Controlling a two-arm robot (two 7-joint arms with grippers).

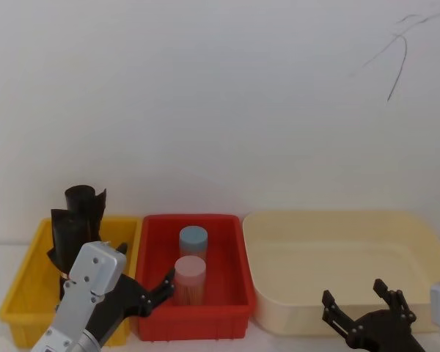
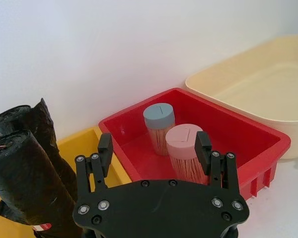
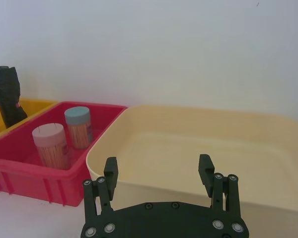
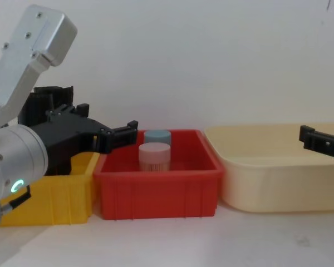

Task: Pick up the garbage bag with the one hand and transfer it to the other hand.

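The garbage bag (image 1: 77,220) is a black crinkly roll standing upright in the yellow bin (image 1: 26,282), with a second black roll beside it (image 2: 25,178). It also shows far off in the right wrist view (image 3: 7,96). My left gripper (image 1: 143,268) hovers open just right of the bag, over the edge between the yellow and red bins, with nothing between its fingers (image 2: 105,148). In the chest view the left gripper (image 4: 108,125) reaches in from the left. My right gripper (image 1: 358,295) is open and empty, low in front of the cream tub (image 3: 198,144).
A red bin (image 1: 227,293) in the middle holds two lidded toothpick jars, one blue-capped (image 1: 193,238) and one pink-capped (image 1: 190,273). A large cream tub (image 1: 396,242) stands at the right. A white wall runs close behind all three containers.
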